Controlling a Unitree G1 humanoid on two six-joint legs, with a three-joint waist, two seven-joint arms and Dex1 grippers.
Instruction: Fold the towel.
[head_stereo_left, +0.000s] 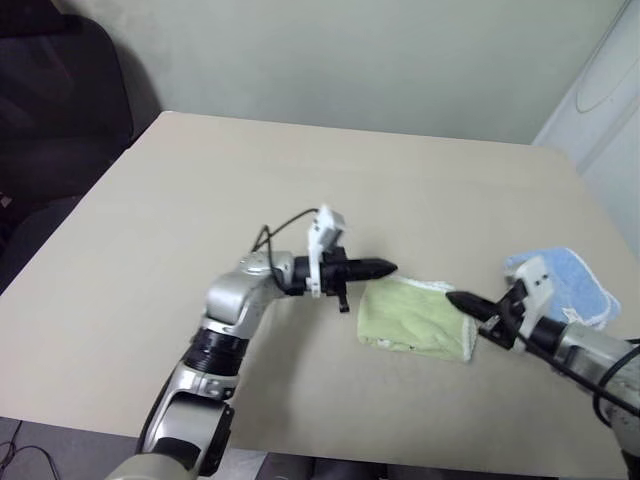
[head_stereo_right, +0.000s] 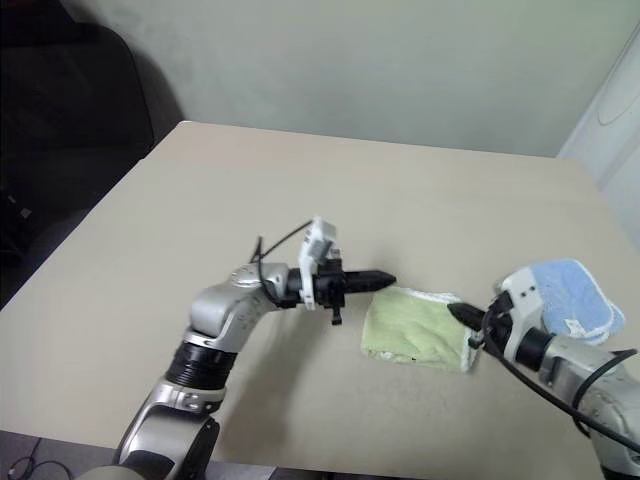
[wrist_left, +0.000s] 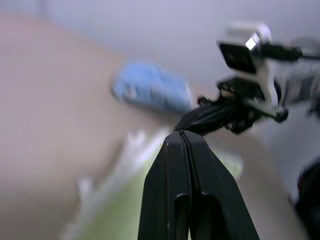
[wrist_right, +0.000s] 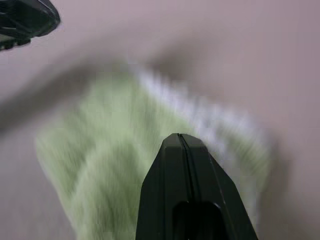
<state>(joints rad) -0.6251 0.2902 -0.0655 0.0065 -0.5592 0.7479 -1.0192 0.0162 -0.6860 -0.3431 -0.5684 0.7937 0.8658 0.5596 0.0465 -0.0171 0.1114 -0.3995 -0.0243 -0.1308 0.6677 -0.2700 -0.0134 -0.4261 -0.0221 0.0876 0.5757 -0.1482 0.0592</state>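
Note:
The light green towel (head_stereo_left: 417, 317) lies folded into a small rectangle on the table, with white edging along its far side (wrist_right: 200, 112). My left gripper (head_stereo_left: 388, 267) hovers just above the towel's left far corner, pointing right, shut and empty. My right gripper (head_stereo_left: 455, 299) hangs over the towel's right edge, pointing left toward it, shut with nothing in it. In the left wrist view my left gripper (wrist_left: 183, 137) shows shut, with the right gripper (wrist_left: 200, 117) beyond it. The right wrist view has my right gripper (wrist_right: 181, 139) shut above the green cloth.
A smaller light blue cloth (head_stereo_left: 570, 282) lies bunched at the right, behind my right wrist. The beige table (head_stereo_left: 300, 170) spreads wide to the left and far side. A dark chair (head_stereo_left: 60, 90) stands off the far left corner.

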